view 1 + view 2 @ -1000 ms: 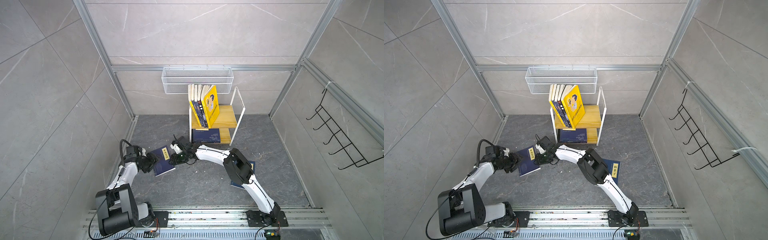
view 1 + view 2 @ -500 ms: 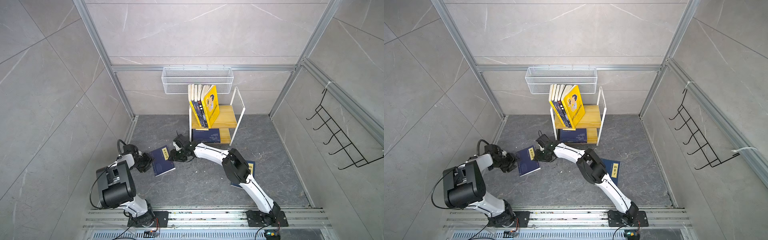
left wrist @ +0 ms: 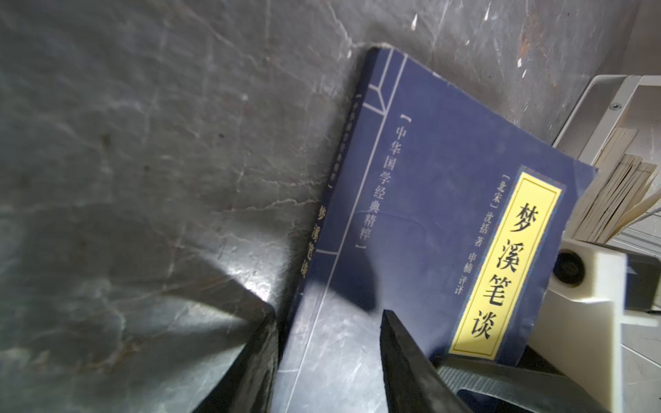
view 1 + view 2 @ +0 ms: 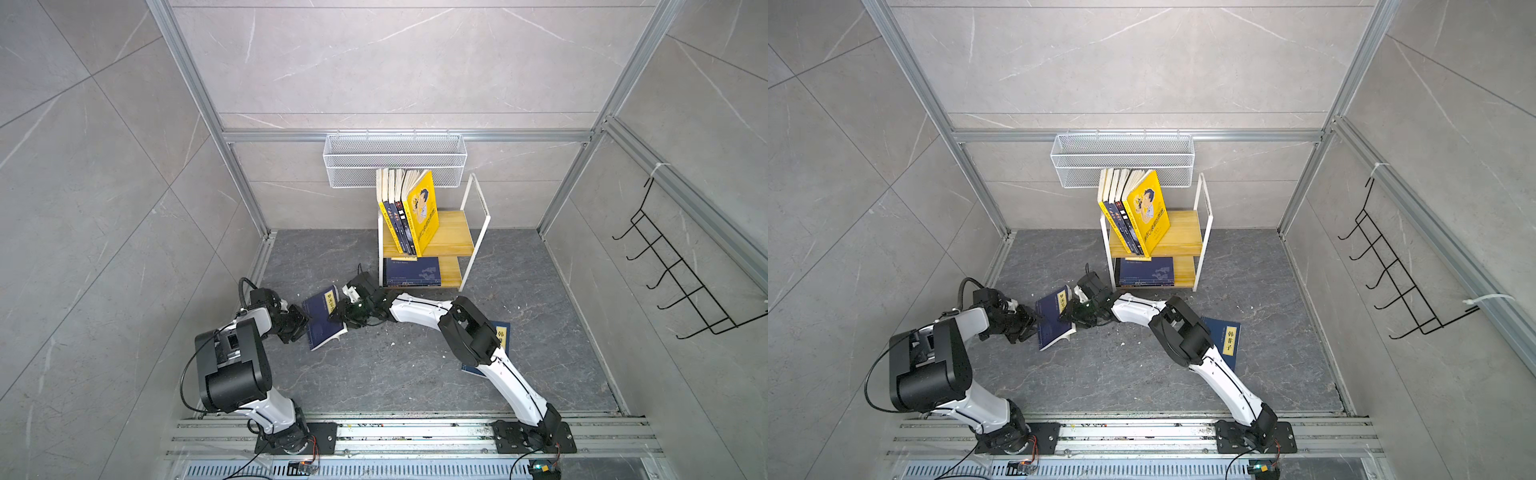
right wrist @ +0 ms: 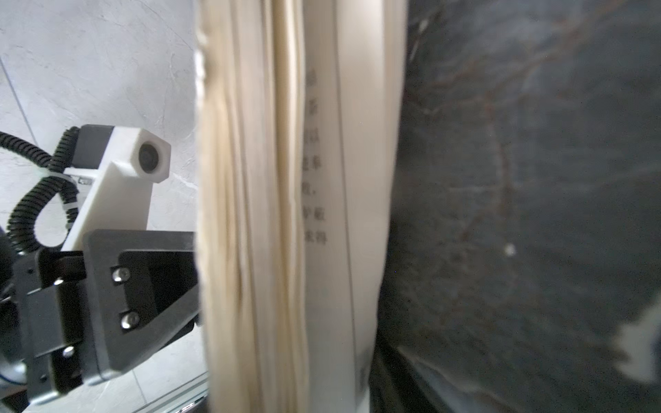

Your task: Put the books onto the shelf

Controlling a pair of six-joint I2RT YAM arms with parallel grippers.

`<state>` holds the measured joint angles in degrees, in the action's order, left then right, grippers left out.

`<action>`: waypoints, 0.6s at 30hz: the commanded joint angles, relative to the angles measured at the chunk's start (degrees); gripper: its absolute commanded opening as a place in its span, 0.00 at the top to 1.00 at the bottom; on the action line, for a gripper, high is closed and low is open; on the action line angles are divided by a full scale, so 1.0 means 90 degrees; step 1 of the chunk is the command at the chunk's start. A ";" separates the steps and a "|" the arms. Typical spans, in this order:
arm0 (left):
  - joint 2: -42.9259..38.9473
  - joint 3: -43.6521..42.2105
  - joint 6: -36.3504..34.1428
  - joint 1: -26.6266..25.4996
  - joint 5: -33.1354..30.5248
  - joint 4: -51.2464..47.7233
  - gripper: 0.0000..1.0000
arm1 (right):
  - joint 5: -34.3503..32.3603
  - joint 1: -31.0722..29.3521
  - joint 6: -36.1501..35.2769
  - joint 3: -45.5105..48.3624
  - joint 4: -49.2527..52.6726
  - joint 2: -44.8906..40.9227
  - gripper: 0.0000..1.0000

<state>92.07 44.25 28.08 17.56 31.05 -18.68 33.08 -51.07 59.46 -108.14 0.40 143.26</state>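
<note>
A navy book (image 4: pixel 323 318) lies tilted on the grey floor (image 4: pixel 374 374), left of centre in both top views, between your two arms. Your left gripper (image 3: pixel 327 314) has its jaws apart astride the book's spine, not clamped. Your right gripper (image 4: pixel 344 315) meets the page edge; whether it grips cannot be told. The shelf (image 4: pixel 453 241), above centre, holds more books (image 4: pixel 411 212).

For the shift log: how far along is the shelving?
Done: upright books on the shelf's upper board, flat navy books below. In hand: left pincer and right pincer flank a navy book on the floor. Remaining: that one, plus another navy book under the right arm.
</note>
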 commanded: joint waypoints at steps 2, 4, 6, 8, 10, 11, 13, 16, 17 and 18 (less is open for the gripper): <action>-0.0028 -0.0246 0.0097 -0.0157 0.0360 -0.0153 0.52 | 0.0538 -0.0123 0.0518 0.0245 -0.1226 -0.0370 0.53; -0.0103 -0.0304 0.0121 -0.0176 0.0377 -0.0096 0.52 | 0.0553 -0.0126 0.0741 0.0421 -0.1703 -0.0448 0.53; -0.0142 -0.0372 0.0160 -0.0201 0.0425 -0.0013 0.52 | 0.0589 -0.0136 0.0969 0.0458 -0.2055 -0.0438 0.53; -0.0158 -0.0385 0.0171 -0.0200 0.0468 0.0024 0.53 | 0.0650 -0.0156 0.1210 0.0468 -0.2327 -0.0379 0.53; -0.0171 -0.0395 0.0123 -0.0196 0.0484 0.0022 0.53 | 0.0659 -0.0186 0.1367 0.0504 -0.2641 -0.0363 0.52; -0.0152 -0.0405 0.0120 -0.0194 0.0475 0.0033 0.54 | 0.0677 -0.0216 0.1389 0.0484 -0.2762 -0.0338 0.50; -0.0104 -0.0397 0.0137 -0.0194 0.0497 0.0034 0.56 | 0.0745 -0.0263 0.1380 0.0365 -0.2770 -0.0267 0.40; -0.0119 -0.0356 0.0164 -0.0194 0.0564 0.0007 0.57 | 0.0731 -0.0270 0.1353 0.0468 -0.2741 -0.0331 0.33; -0.0127 -0.0370 0.0154 -0.0200 0.0565 0.0008 0.57 | 0.0677 -0.0264 0.1293 0.0553 -0.2789 -0.0380 0.32; -0.0116 -0.0383 0.0148 -0.0204 0.0547 0.0015 0.58 | 0.0645 -0.0265 0.1243 0.0588 -0.2785 -0.0399 0.32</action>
<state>90.89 41.74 28.75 16.82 32.97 -16.27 37.52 -52.16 70.78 -103.48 -19.53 143.02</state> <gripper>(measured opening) 0.426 0.679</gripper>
